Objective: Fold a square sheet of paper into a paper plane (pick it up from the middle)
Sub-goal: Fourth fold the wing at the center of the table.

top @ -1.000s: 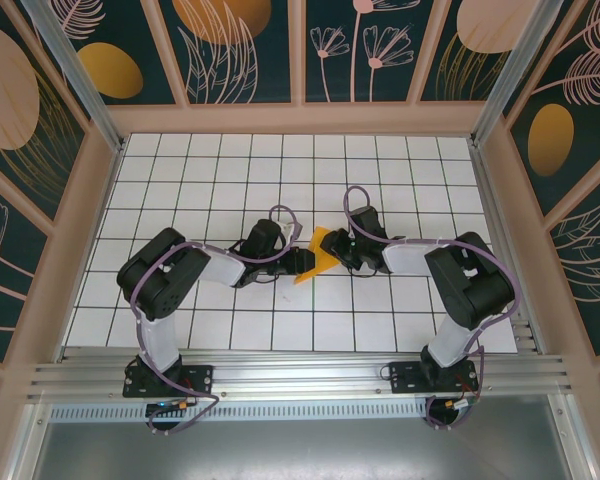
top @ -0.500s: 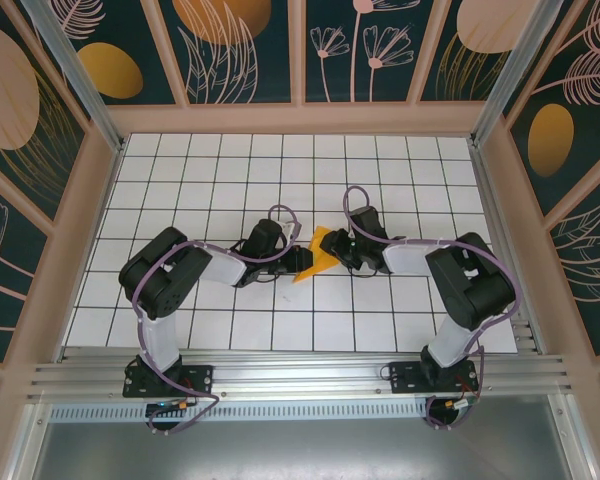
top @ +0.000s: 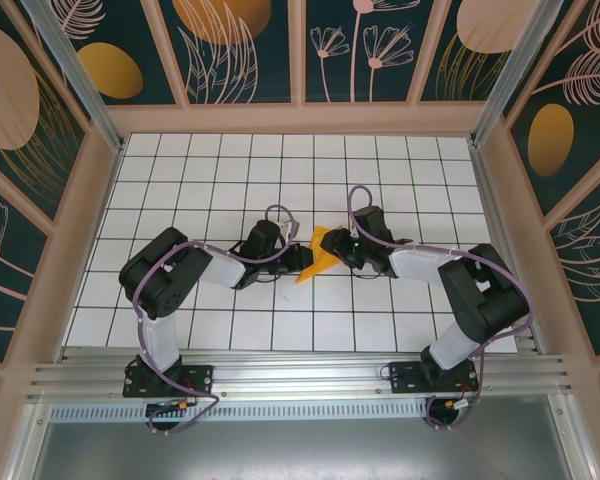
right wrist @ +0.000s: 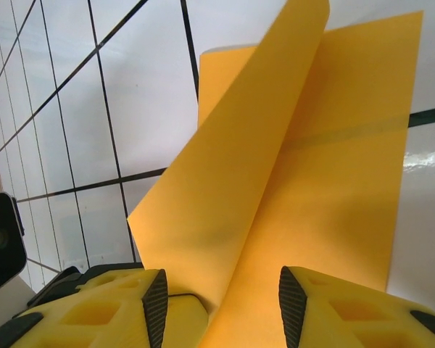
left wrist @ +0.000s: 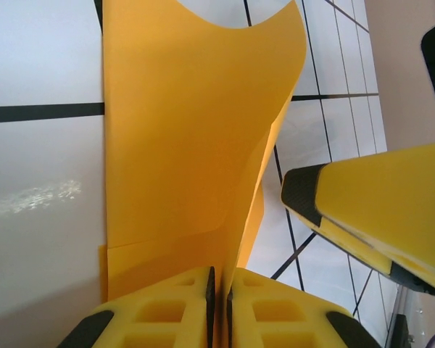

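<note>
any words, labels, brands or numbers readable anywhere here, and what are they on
None can be read. The thin orange-yellow paper sheet carries no print, the white tiled table has plain black grid lines, and the dark wall panels bear drawn plants and ovals, no lettering.

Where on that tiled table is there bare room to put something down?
The far rows of the table under the back wall are bare, and so are the near tiles between the left arm and the right arm. The middle is crowded: the left gripper and the right gripper meet at the paper there.
</note>
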